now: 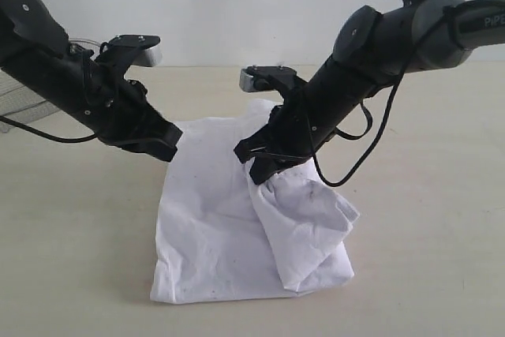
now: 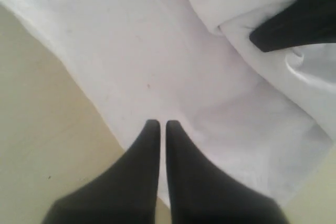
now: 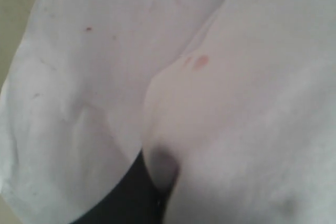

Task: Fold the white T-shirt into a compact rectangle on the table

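The white T-shirt [image 1: 213, 226] lies partly folded on the table [image 1: 79, 234], its plain side up. My right gripper [image 1: 256, 167] is shut on a bunched part of the shirt's right side and holds it a little above the rest, so a flap hangs down toward the front right. In the right wrist view the T-shirt [image 3: 236, 103] drapes over the right gripper [image 3: 160, 182] and hides one finger. My left gripper [image 1: 170, 147] is shut with nothing in it, hovering at the shirt's far left edge. In the left wrist view the left gripper [image 2: 162, 124] points over the T-shirt [image 2: 157, 51].
A wire-mesh basket [image 1: 16, 96] shows partly behind the left arm at the far left edge. A loose black cable [image 1: 371, 140] hangs from the right arm. Bare table [image 2: 42, 140] lies beside the shirt on both sides, with a pale wall behind.
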{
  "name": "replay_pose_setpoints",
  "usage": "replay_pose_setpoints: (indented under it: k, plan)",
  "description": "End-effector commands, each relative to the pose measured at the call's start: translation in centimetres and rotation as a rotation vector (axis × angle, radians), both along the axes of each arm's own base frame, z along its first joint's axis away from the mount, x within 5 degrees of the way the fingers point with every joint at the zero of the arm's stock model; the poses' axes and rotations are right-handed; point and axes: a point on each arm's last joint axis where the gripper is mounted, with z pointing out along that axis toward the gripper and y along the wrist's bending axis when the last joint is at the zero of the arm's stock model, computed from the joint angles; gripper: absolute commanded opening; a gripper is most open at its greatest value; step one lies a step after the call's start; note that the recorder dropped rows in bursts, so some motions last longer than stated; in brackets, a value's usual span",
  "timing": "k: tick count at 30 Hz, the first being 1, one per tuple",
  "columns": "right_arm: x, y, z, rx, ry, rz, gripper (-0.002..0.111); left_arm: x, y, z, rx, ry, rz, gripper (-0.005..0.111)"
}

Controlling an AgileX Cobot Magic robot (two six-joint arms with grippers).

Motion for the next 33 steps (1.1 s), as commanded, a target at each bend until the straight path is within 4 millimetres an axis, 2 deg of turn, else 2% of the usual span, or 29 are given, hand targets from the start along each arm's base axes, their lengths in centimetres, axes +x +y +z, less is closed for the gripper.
replay_pose_setpoints:
  k: [1, 6, 9, 14, 18, 21, 23, 25, 27, 29, 31, 33]
  plan:
    - [0.3, 0.4, 1.1, 0.018, -0.012, 0.023, 0.000, -0.2, 0.2, 0.1, 0.000, 0.010, 0.008, 0.005]
    - [0.7, 1.2, 2.8, 0.051, -0.016, 0.058, 0.000, -0.7, 0.4, -0.7, 0.012, 0.028, 0.014, 0.005]
    - [0.4, 2.4, 3.3, 0.054, -0.027, 0.094, 0.000, -0.9, 0.5, -1.1, 0.017, 0.030, 0.021, 0.005]
    - [0.0, 4.2, 2.0, 0.013, -0.050, 0.133, 0.000, -1.0, 0.5, -1.2, 0.018, 0.039, 0.021, 0.005]
    - [0.5, 4.2, 0.2, -0.015, -0.031, 0.108, 0.000, -1.1, 0.5, -1.2, 0.017, 0.045, 0.020, 0.005]
    - [0.6, 4.2, -0.1, -0.017, -0.032, 0.107, 0.002, -1.1, 0.5, -1.2, 0.019, 0.041, 0.020, 0.005]
    - [0.5, 4.2, -0.1, -0.017, -0.031, 0.113, 0.012, -1.1, 0.5, -1.2, 0.019, 0.040, 0.021, 0.005]
    - [0.5, 4.2, -0.1, -0.017, -0.024, 0.117, 0.029, -1.1, 0.5, -1.2, 0.019, 0.040, 0.021, 0.005]
    - [0.3, 4.3, 0.0, -0.001, 0.000, 0.113, 0.055, -1.1, 0.5, -1.2, 0.019, 0.040, 0.021, 0.005]
    - [0.1, 4.3, 0.6, 0.011, 0.019, 0.109, 0.071, -1.0, 0.5, -1.2, 0.019, 0.036, 0.022, 0.005]
    - [-0.2, 4.4, 1.8, 0.025, 0.056, 0.113, 0.069, -1.0, 0.6, -1.2, 0.021, 0.028, 0.026, 0.005]
    - [-0.5, 4.5, 3.6, 0.036, 0.053, 0.136, 0.059, -0.9, 0.6, -1.2, 0.024, 0.022, 0.026, 0.005]
